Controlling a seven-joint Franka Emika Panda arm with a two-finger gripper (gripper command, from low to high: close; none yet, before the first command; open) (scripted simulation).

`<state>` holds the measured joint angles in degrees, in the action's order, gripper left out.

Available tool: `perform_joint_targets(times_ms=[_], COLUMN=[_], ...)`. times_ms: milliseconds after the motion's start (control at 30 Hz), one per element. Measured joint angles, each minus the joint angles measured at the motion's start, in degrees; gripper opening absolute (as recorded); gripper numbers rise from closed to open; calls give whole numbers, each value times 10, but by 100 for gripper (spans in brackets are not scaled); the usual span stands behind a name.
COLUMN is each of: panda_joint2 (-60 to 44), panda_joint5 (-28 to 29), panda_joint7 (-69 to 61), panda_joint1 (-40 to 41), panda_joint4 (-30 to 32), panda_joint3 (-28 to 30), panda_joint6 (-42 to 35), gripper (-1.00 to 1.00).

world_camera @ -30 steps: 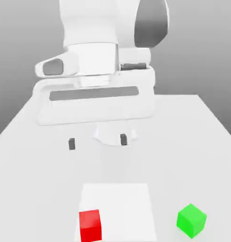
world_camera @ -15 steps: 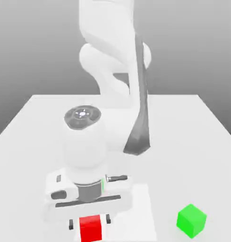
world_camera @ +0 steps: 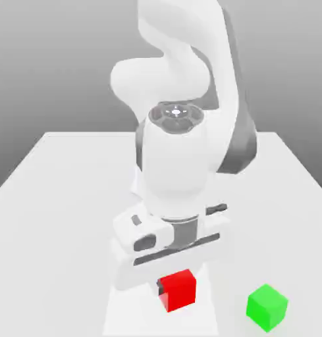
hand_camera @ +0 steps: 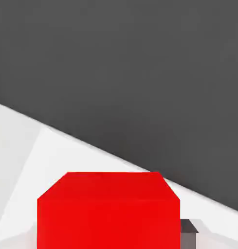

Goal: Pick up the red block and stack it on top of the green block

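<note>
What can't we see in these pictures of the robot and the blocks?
- Exterior view: the red cube blocks part of the white robot gripper, so one finger's tip is hidden.
- Hand view: the picture's edge cuts off the red cube.
- Exterior view: the bright green cube hides its own back faces.
- Exterior view: the white arm covers part of the pale table.

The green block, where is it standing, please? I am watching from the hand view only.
Observer: The green block is on the table, toward the exterior view's right.
Operator: Thank you. Is there something lying on its top?
Observer: No, its top face is bare.
Operator: And the gripper, is it already above it?
Observer: No. The gripper, with the red block, is at the exterior view's left of it, with a gap between the two blocks.
</note>
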<state>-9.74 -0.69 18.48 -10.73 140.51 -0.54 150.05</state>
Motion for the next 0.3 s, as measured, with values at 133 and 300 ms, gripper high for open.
perform_joint_targets(times_ms=[133, 300], panda_joint2=[-27, -77], panda_joint5=[31, 47], panda_joint7=[-26, -21], panda_joint1=[-52, -65], panda_joint4=[-11, -15], panda_joint3=[-51, -49], panda_joint6=[17, 62], gripper=[-100, 100])
